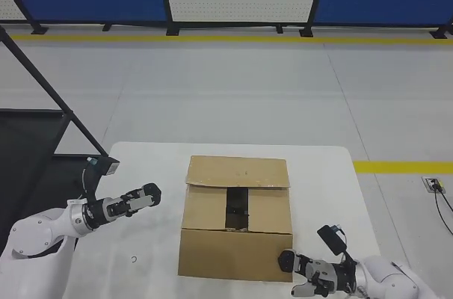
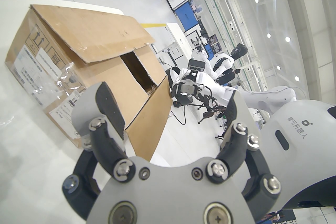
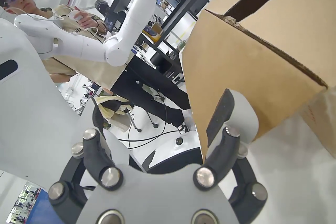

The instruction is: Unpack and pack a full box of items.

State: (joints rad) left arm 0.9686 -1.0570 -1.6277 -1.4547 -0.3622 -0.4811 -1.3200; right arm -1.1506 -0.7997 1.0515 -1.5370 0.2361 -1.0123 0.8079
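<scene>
A brown cardboard box [image 1: 238, 224] stands in the middle of the white table [image 1: 137, 168]. Its top flaps are nearly closed, with a dark gap [image 1: 238, 208] between them. To the box's left my left gripper [image 1: 149, 196] hovers open and empty, a short way from the box's side. In the left wrist view the box [image 2: 78, 51] lies ahead of the left gripper [image 2: 170, 104], label side facing it. My right gripper [image 1: 293, 274] is open at the box's front right corner. In the right wrist view one pad [image 3: 220, 114] sits close against the box wall [image 3: 262, 64].
A small ring-like item [image 1: 134, 259] lies on the table near the front left. A black frame [image 1: 32, 142] stands off the table's left side. A yellow floor line [image 1: 406, 167] runs to the right.
</scene>
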